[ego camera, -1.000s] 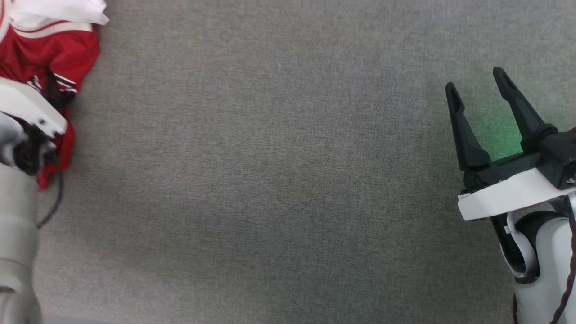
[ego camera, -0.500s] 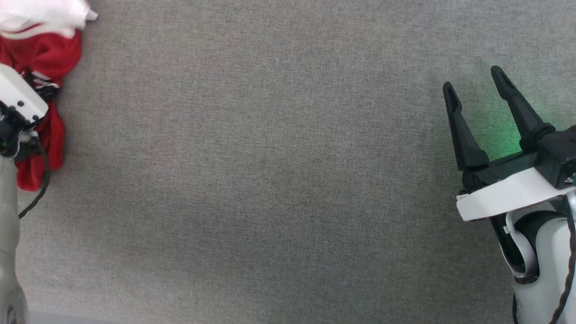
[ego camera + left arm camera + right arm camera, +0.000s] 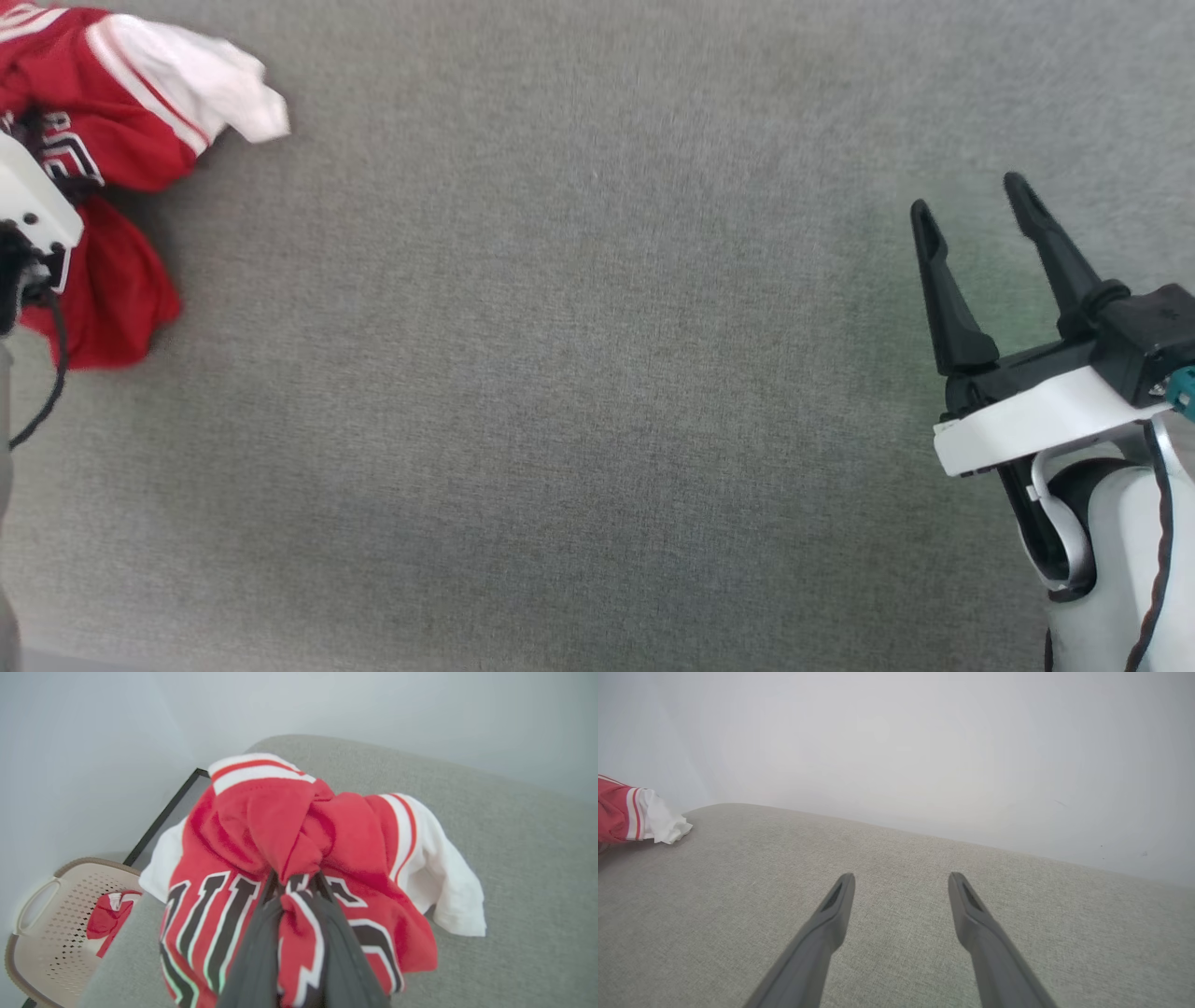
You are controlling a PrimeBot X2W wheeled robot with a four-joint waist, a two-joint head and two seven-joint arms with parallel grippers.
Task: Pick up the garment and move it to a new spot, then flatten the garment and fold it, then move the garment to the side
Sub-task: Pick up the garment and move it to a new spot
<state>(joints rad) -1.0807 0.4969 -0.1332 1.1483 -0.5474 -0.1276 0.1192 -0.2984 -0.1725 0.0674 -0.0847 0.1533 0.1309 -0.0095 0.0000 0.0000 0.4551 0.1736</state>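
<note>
The garment (image 3: 121, 103), a red jersey with white-striped trim, black lettering and a white part, is being lifted, bunched, by my left gripper at the far left of the grey surface. In the left wrist view my left gripper (image 3: 295, 884) is shut on a fold of the garment (image 3: 299, 830), red cloth pinched between both dark fingers. In the head view its white wrist housing (image 3: 28, 210) covers part of the cloth and the fingers are hidden. My right gripper (image 3: 966, 205) stands open at the right, far from the garment, nothing between its fingers (image 3: 831, 905). A corner of the garment (image 3: 640, 816) shows at the left of the right wrist view.
The grey fabric-covered surface (image 3: 579, 373) stretches between the two arms. Beyond its left edge, lower down, stands a beige perforated basket (image 3: 51, 914) holding another red and white cloth (image 3: 110, 914). A pale wall rises behind the surface.
My left gripper has closed on the garment. The bunched jersey now shows further right in the head view, its white part swung out, and the whole picture has shifted a little. My right gripper stayed open.
</note>
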